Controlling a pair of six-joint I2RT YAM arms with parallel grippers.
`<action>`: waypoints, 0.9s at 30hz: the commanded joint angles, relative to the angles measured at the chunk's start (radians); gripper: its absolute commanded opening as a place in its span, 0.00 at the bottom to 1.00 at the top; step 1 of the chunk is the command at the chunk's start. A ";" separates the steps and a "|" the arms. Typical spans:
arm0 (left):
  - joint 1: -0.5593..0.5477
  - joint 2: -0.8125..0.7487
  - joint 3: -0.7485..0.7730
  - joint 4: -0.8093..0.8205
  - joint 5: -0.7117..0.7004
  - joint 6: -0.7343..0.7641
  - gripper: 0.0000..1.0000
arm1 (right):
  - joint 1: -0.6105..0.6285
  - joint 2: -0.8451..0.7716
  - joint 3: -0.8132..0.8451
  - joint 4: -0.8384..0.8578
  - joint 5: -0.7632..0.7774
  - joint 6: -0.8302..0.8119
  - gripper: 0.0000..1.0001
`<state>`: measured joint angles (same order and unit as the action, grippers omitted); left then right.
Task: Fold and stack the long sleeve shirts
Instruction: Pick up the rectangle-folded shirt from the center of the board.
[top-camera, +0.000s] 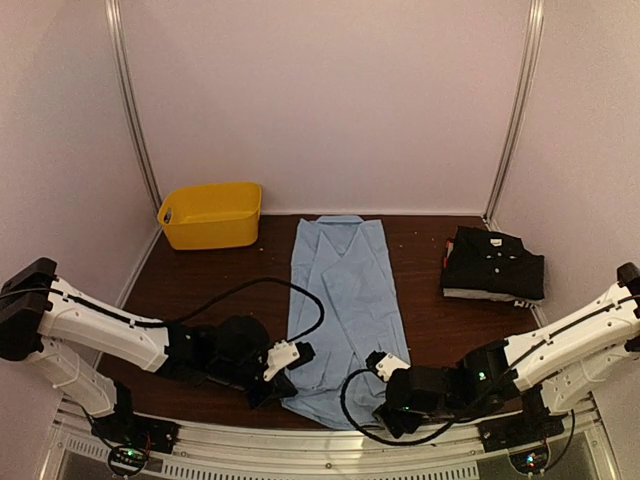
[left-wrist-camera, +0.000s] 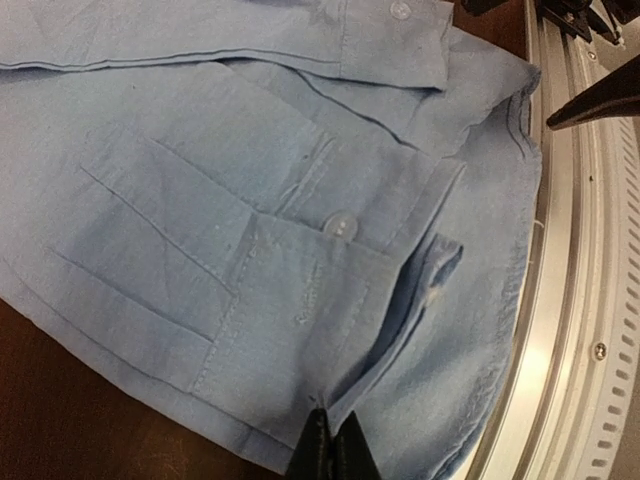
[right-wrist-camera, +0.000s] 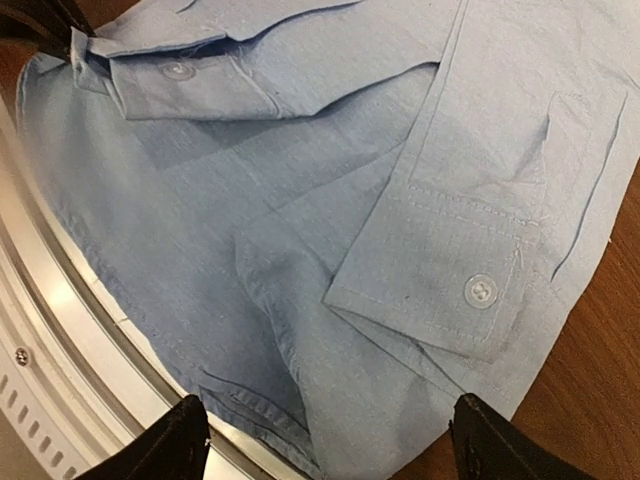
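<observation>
Your left gripper (left-wrist-camera: 328, 450) pinches the light blue cloth shirt (top-camera: 345, 290) at its near-left hem; right gripper (right-wrist-camera: 332, 445) gapes wide over the near-right

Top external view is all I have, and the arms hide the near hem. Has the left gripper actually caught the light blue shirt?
Observer: Going by the left wrist view, yes. The left gripper is shut, and a fold of the light blue shirt runs right into its tips at the cloth's edge.
Operator: And the right one?
Observer: The right gripper is open, with its fingers spread wide over the hem and nothing between them gripped.
Operator: Anything lying where it would close?
Observer: A sleeve cuff lies flat on the shirt's body just beyond the fingers, with its button facing up.
</observation>
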<state>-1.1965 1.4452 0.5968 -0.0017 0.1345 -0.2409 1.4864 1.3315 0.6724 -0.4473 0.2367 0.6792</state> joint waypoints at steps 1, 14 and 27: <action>0.003 0.007 0.025 0.006 0.031 -0.018 0.00 | 0.010 0.062 0.042 -0.063 0.056 -0.033 0.83; 0.003 -0.016 0.018 -0.024 0.034 -0.031 0.00 | 0.009 0.163 0.041 -0.081 0.026 -0.084 0.67; -0.020 -0.014 0.014 -0.047 0.057 -0.068 0.00 | 0.012 0.149 0.025 -0.054 -0.022 -0.100 0.05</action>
<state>-1.1976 1.4406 0.5968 -0.0284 0.1635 -0.2729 1.4883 1.4963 0.7040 -0.4950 0.2379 0.5781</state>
